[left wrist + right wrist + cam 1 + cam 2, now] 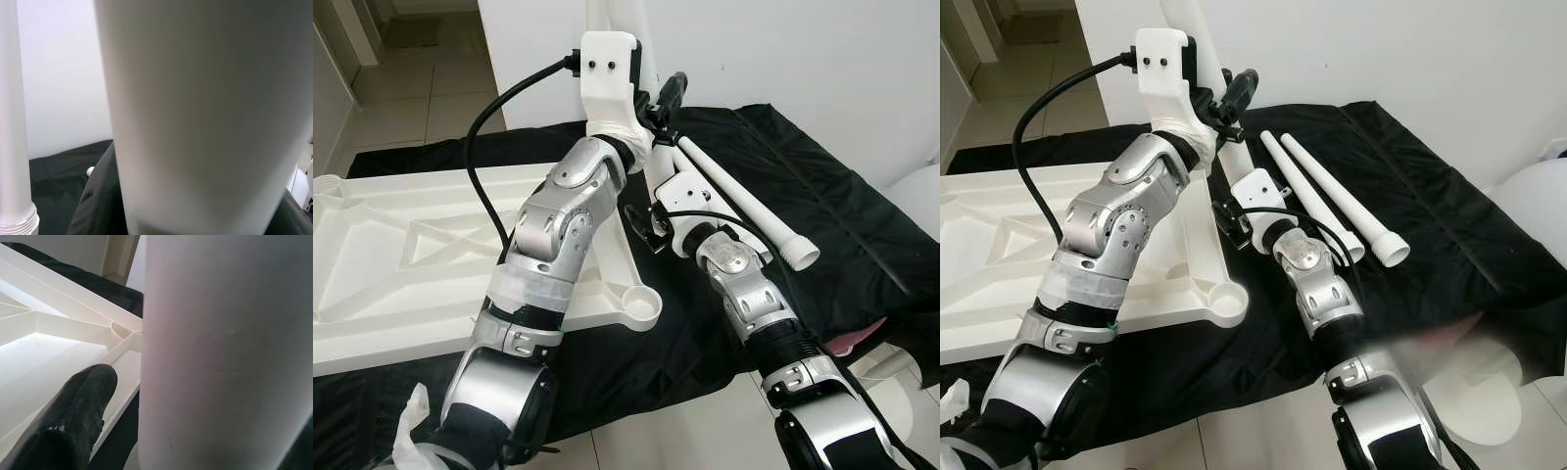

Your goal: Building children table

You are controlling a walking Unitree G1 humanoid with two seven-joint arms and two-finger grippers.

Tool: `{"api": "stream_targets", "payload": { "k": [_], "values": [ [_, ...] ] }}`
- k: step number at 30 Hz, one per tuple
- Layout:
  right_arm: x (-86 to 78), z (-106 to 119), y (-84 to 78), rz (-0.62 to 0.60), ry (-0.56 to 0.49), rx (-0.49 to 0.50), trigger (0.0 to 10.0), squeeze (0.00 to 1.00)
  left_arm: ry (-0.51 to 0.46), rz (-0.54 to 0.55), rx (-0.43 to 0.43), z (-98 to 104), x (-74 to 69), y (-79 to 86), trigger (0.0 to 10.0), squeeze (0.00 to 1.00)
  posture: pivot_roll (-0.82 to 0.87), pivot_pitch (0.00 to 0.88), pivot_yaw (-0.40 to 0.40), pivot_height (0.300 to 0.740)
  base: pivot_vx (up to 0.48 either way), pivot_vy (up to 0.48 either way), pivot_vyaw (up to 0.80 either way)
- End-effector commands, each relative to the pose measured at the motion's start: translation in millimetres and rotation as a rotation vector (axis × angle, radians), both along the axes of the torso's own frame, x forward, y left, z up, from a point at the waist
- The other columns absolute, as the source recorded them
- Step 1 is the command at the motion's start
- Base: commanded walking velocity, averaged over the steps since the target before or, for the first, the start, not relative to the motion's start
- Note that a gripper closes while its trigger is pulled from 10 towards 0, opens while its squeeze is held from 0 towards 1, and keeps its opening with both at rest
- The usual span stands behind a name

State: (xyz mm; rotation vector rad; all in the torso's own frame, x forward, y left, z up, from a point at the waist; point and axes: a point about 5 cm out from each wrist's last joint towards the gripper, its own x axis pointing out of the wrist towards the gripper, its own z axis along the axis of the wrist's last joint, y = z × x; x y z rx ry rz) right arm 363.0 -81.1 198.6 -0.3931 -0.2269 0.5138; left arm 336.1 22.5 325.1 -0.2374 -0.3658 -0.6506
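Note:
The white table top (401,284) lies upside down on a black cloth. At its far right corner a white table leg (607,15) stands upright. My left gripper (661,103) is raised high and shut on another leg, one black finger (1239,93) pressed against its side. My right gripper (656,171) sits lower at the same leg (220,352); one finger (68,416) stands apart from the leg, so it reads open. Two loose legs (1307,196) lie side by side on the cloth to the right, one (12,122) showing a threaded end.
An open round socket (641,308) marks the table top's near right corner. The black cloth (822,196) reaches back to a white wall. Tiled floor (421,88) lies at the far left. A white rounded object (1528,206) stands at the right edge.

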Motion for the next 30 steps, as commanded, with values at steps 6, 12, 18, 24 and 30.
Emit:
{"api": "stream_targets", "payload": {
  "k": [6, 12, 18, 24, 30],
  "values": [
    [-2.9, 23, 12.0, 0.059, -0.081, 0.052, 8.8, 0.0, 0.02, -0.04, 0.013, -5, -3.5, -10.1, 10.0, 0.0, -0.03, 0.028, -0.006, 0.74, 0.0, 0.0, 0.0],
    [-3.7, 27, 12.8, 0.065, -0.095, 0.063, 4.8, 0.0, 0.021, -0.037, 0.017, -5, -3.3, -10.2, 10.0, 0.0, -0.03, 0.027, -0.005, 0.74, 0.0, 0.0, 0.0],
    [-2.2, 22, 11.0, 0.053, -0.071, 0.054, 4.0, 0.0, 0.019, -0.034, 0.016, -4, -2.7, -10.4, 10.0, 0.0, -0.03, 0.027, -0.006, 0.74, 0.0, 0.0, 0.0],
    [1.2, 16, 7.0, 0.005, -0.03, 0.068, 0.3, 0.0, 0.016, -0.025, 0.016, -3, -2.2, -9.8, 10.0, 0.0, -0.03, 0.027, -0.006, 0.74, 0.0, 0.0, 0.0],
    [5.5, 16, 2.1, -0.066, -0.006, 0.11, 4.1, 0.0, 0.001, -0.055, 0.011, -3, -5.3, -11.1, 10.0, 1.0, -0.03, 0.027, -0.005, 0.74, 0.0, 0.0, 0.0]
  ]
}}
